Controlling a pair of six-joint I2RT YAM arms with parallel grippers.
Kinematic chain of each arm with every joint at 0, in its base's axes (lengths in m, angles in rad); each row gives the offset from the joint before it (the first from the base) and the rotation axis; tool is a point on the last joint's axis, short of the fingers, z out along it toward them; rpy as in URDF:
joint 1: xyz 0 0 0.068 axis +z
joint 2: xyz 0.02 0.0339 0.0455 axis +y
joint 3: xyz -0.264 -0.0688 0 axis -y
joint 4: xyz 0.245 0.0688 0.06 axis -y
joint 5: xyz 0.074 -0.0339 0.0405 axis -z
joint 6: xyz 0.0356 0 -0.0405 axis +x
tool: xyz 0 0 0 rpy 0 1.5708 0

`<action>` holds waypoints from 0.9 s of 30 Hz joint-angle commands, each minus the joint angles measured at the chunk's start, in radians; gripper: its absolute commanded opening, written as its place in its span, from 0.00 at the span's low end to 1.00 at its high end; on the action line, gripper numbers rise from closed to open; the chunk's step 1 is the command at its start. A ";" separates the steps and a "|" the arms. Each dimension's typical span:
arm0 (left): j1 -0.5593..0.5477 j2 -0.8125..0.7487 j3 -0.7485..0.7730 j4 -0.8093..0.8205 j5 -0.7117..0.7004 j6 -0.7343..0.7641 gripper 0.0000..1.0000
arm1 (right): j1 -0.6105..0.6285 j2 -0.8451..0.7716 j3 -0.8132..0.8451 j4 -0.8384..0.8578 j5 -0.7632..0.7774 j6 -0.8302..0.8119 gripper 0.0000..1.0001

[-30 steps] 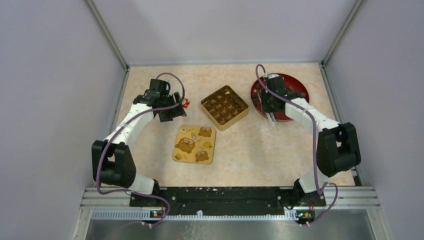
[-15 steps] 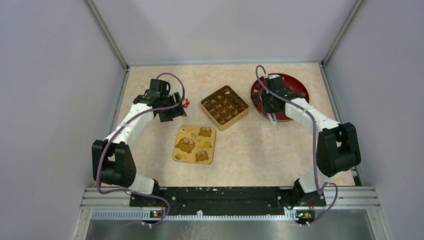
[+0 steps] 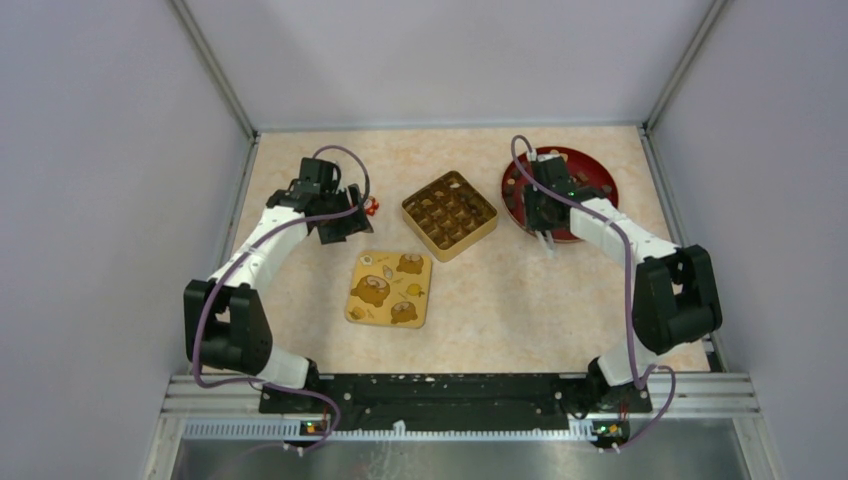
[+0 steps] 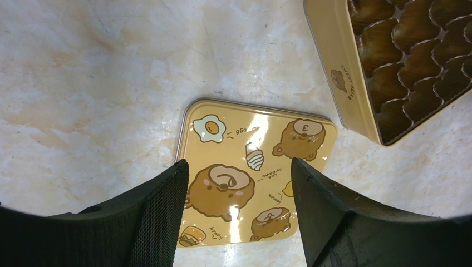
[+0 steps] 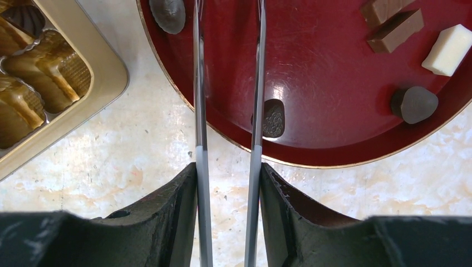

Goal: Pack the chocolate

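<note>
The chocolate lies scattered on a red plate (image 3: 592, 172) (image 5: 334, 83): a dark patterned piece (image 5: 273, 118), a dark oval (image 5: 168, 13), brown bars (image 5: 394, 25), a white block (image 5: 450, 49) and a dark lump (image 5: 414, 104). My right gripper (image 3: 545, 212) (image 5: 228, 167) is shut on grey tweezers (image 5: 199, 83). Their two blades stand apart over the plate's near rim, and the patterned piece lies just outside the right blade. The blade tips run out of view. My left gripper (image 3: 338, 226) (image 4: 239, 167) hangs open above the yellow lid (image 3: 389, 288) (image 4: 253, 161), holding nothing.
A gold box (image 3: 449, 213) (image 4: 345, 83) (image 5: 94, 61) with rows of ribbed cups sits between the arms; one cup holds a dark piece (image 5: 25, 16). A small red-and-white wrapped sweet (image 3: 372, 207) lies by the left gripper. Grey walls enclose the table on three sides.
The right gripper has edged slightly farther over the plate's near rim. The left arm has not moved.
</note>
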 commanded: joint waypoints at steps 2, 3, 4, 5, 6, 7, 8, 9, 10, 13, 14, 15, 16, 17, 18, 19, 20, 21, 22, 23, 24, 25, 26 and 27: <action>0.004 -0.004 0.034 0.013 0.003 0.006 0.73 | -0.009 -0.018 0.019 0.048 0.028 0.003 0.41; 0.004 -0.005 0.034 0.012 0.001 0.006 0.73 | -0.010 -0.012 0.025 0.049 0.028 0.003 0.40; 0.004 -0.006 0.033 0.010 -0.002 0.006 0.73 | -0.009 -0.010 0.029 0.053 0.028 0.004 0.39; 0.004 -0.009 0.033 0.009 -0.005 0.006 0.73 | -0.010 -0.009 0.035 0.053 0.028 0.005 0.37; 0.004 -0.011 0.032 0.008 -0.008 0.007 0.73 | -0.009 -0.009 0.039 0.054 0.027 0.006 0.35; 0.004 -0.014 0.030 0.009 -0.010 0.007 0.73 | -0.009 -0.008 0.042 0.056 0.027 0.007 0.33; 0.004 -0.014 0.028 0.009 -0.013 0.007 0.73 | -0.010 -0.008 0.044 0.057 0.027 0.007 0.31; 0.004 -0.016 0.027 0.009 -0.014 0.006 0.73 | -0.010 -0.008 0.046 0.058 0.026 0.006 0.29; 0.004 -0.015 0.027 0.008 -0.013 0.006 0.73 | -0.010 -0.008 0.048 0.060 0.027 0.005 0.29; 0.004 -0.013 0.027 0.009 -0.007 0.005 0.73 | -0.010 0.004 0.059 0.055 0.031 0.001 0.29; 0.004 -0.013 0.027 0.010 -0.006 0.005 0.73 | -0.010 0.006 0.064 0.053 0.032 0.000 0.30; 0.004 -0.014 0.027 0.010 -0.006 0.005 0.73 | -0.011 0.009 0.067 0.053 0.035 -0.003 0.32; 0.004 -0.014 0.026 0.010 -0.005 0.005 0.73 | -0.010 0.013 0.070 0.054 0.033 -0.006 0.33; 0.004 -0.015 0.027 0.009 -0.005 0.005 0.73 | -0.011 0.019 0.074 0.055 0.035 -0.008 0.33; 0.004 -0.017 0.027 0.009 -0.005 0.005 0.73 | -0.012 0.023 0.077 0.055 0.036 -0.011 0.33; 0.004 -0.018 0.026 0.009 -0.006 0.006 0.73 | -0.014 0.028 0.081 0.055 0.037 -0.013 0.33; 0.004 -0.020 0.025 0.007 -0.008 0.006 0.73 | -0.017 0.033 0.084 0.057 0.036 -0.013 0.33; 0.004 -0.021 0.025 0.007 -0.009 0.006 0.73 | -0.018 0.038 0.086 0.055 0.036 -0.015 0.33; 0.004 -0.023 0.025 0.007 -0.010 0.006 0.73 | -0.020 0.042 0.088 0.057 0.036 -0.015 0.33; 0.004 -0.025 0.025 0.007 -0.011 0.006 0.73 | -0.021 0.044 0.089 0.058 0.034 -0.015 0.33; 0.004 -0.026 0.024 0.006 -0.011 0.006 0.73 | -0.023 0.047 0.093 0.058 0.035 -0.015 0.33; 0.004 -0.028 0.023 0.006 -0.011 0.006 0.73 | -0.023 0.049 0.093 0.058 0.034 -0.016 0.33; 0.004 -0.029 0.023 0.005 -0.011 0.006 0.73 | -0.023 0.048 0.093 0.060 0.034 -0.016 0.32; 0.004 -0.030 0.022 0.006 -0.011 0.006 0.73 | -0.023 0.048 0.094 0.060 0.032 -0.017 0.30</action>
